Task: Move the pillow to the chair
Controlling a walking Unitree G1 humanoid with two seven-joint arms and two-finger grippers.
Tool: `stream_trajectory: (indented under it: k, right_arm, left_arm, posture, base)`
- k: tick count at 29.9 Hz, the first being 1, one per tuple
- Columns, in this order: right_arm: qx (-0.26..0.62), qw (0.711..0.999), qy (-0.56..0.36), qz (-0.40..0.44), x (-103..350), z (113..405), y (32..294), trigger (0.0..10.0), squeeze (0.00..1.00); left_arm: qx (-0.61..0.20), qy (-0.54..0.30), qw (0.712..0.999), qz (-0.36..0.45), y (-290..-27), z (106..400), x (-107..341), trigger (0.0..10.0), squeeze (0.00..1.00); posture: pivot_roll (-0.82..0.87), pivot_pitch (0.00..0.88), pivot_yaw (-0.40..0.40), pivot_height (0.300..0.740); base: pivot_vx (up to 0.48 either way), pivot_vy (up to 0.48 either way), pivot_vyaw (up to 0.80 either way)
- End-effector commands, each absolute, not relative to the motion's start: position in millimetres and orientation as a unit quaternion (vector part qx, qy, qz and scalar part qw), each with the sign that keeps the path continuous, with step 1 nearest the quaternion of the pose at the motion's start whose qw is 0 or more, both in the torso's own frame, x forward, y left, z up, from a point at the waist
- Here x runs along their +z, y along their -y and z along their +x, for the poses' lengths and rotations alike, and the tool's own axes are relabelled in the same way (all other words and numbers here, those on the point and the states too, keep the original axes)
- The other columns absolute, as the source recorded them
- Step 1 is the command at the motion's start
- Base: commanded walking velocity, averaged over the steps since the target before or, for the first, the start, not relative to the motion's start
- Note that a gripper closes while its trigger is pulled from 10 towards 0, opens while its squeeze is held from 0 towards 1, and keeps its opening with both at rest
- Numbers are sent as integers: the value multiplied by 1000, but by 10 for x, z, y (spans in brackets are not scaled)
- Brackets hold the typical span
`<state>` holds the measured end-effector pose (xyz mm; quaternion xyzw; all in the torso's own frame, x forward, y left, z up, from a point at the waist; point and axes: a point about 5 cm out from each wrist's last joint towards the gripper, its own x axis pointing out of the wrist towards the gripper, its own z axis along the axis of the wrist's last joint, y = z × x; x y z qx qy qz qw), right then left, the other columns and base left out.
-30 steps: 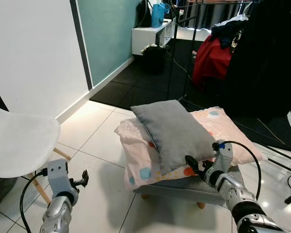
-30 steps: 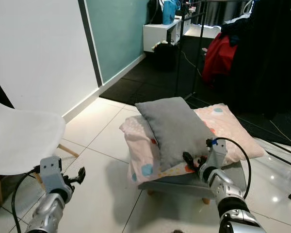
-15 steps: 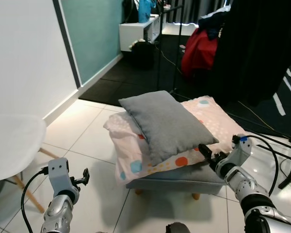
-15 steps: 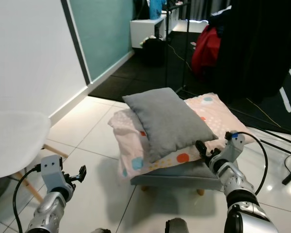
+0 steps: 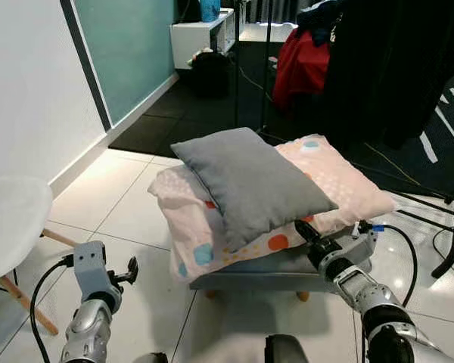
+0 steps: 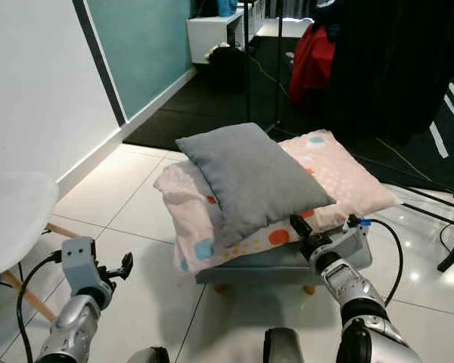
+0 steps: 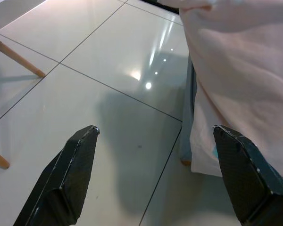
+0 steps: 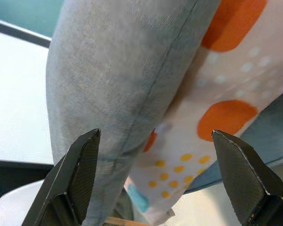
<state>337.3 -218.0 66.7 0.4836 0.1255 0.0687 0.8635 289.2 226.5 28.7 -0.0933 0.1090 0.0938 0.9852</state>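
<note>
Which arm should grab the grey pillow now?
Right. The right gripper is open at the near corner of the grey pillow, fingers aimed at its edge. The left gripper hangs over bare floor by the chair.

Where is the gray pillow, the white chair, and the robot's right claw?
gray pillow (image 5: 250,185), left eye view, middle of its top face.
white chair (image 5: 7,227), left eye view, on the seat.
right gripper (image 8: 155,181), right wrist view, midway between its fingertips.
</note>
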Motion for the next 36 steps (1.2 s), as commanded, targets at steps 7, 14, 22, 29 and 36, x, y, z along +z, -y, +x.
stream_trajectory:
  k: [7,14,22,29,36]
  right_arm:
    - [184,832,-123,509,746,3396,1873,10000,0]
    - [271,806,-115,515,883,3453,1592,10000,0]
    - [308,789,-89,524,1114,3584,1400,10000,0]
    - [261,816,-101,505,1137,3668,1398,10000,0]
    - [212,826,-69,517,1218,3743,1531,0,0]
  left_arm:
    - [104,-110,985,-85,-2356,2832,268,10000,0]
    - [106,-105,985,-81,-2411,2797,295,10000,0]
    - [106,-105,986,-75,-2457,2749,299,10000,0]
    - [103,-105,987,-72,-2451,2735,308,10000,0]
    - [102,-109,986,-69,-2451,2707,296,10000,0]
  posture:
    - [-111,88,27,540]
    - [-86,100,33,540]
    - [-76,104,43,540]
    - [-68,105,42,540]
    - [-71,110,46,540]
  base:
    - [0,0,0]
    - [0,0,0]
    - [0,0,0]
    - [0,0,0]
    - [0,0,0]
